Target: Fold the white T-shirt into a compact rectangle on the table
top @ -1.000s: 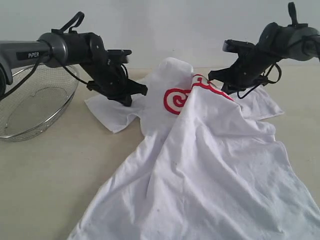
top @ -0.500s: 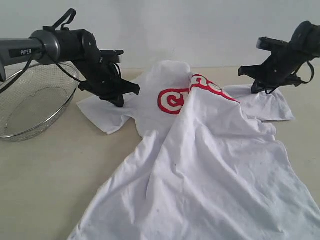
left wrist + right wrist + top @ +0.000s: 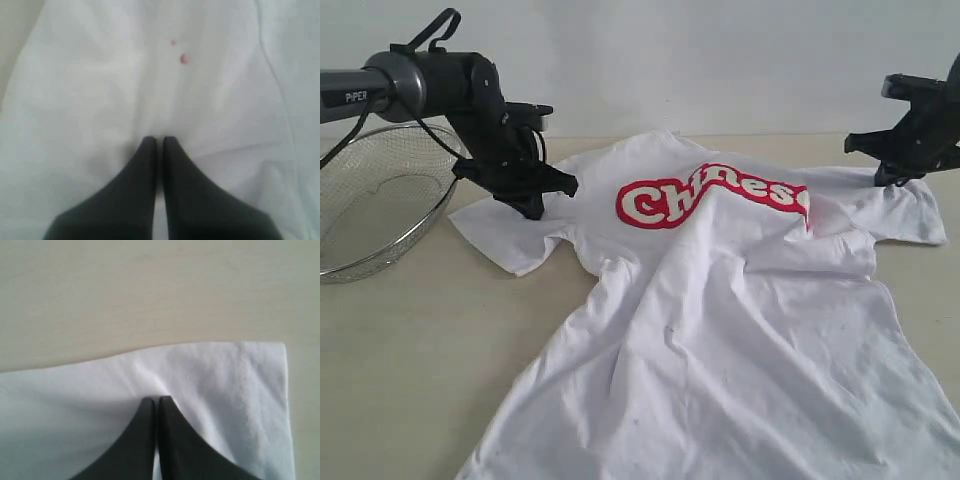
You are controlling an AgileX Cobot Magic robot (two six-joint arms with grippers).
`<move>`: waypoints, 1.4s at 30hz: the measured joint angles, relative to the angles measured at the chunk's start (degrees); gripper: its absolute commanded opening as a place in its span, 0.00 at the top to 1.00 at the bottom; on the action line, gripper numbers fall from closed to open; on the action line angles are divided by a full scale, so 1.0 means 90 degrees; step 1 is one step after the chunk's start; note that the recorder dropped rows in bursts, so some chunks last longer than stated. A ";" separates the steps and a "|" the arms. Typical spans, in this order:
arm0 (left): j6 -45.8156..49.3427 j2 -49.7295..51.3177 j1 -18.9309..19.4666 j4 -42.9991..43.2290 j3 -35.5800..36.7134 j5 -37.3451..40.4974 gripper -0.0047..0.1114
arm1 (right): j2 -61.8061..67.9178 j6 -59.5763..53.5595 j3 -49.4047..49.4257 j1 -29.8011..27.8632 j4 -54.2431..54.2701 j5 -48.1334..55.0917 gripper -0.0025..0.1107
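Note:
The white T-shirt (image 3: 720,330) lies front up on the table (image 3: 420,350), its red lettering (image 3: 710,192) stretched flat across the chest. My left gripper (image 3: 532,205) is shut on cloth near the left sleeve (image 3: 510,240). At the other side my right gripper (image 3: 890,180) is shut on cloth by the right sleeve (image 3: 910,215). The left wrist view shows shut tips (image 3: 159,140) pressed into white fabric (image 3: 100,75). In the right wrist view the shut tips (image 3: 154,400) pinch the sleeve (image 3: 200,375) near its edge, with bare table (image 3: 150,290) beyond. No neck tag shows.
A wire mesh basket (image 3: 370,200) stands on the table at the far left, just under the left arm (image 3: 420,85). The shirt's lower half runs off the near edge of the exterior view. A pale wall (image 3: 720,60) stands behind the table.
Both grippers have moved outward, away from each other, with cloth held. The bunched chest has been pulled flat, so the lettering now reads across.

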 measured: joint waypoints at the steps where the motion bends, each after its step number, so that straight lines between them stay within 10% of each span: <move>1: 0.0000 0.0000 0.0004 0.0000 0.0000 0.0014 0.92 | 0.0000 0.0017 -0.0048 -0.0031 -0.0028 0.0000 0.98; 16: 0.0725 0.0039 0.0069 -0.1258 -0.0560 0.0636 0.92 | -0.0177 -0.1041 -0.0810 0.0030 0.2171 0.1273 0.98; 42: 0.0858 0.0039 0.0069 -0.1282 -0.0560 0.0868 0.92 | 0.0149 -0.0046 -0.0482 0.0795 0.0282 0.0613 0.98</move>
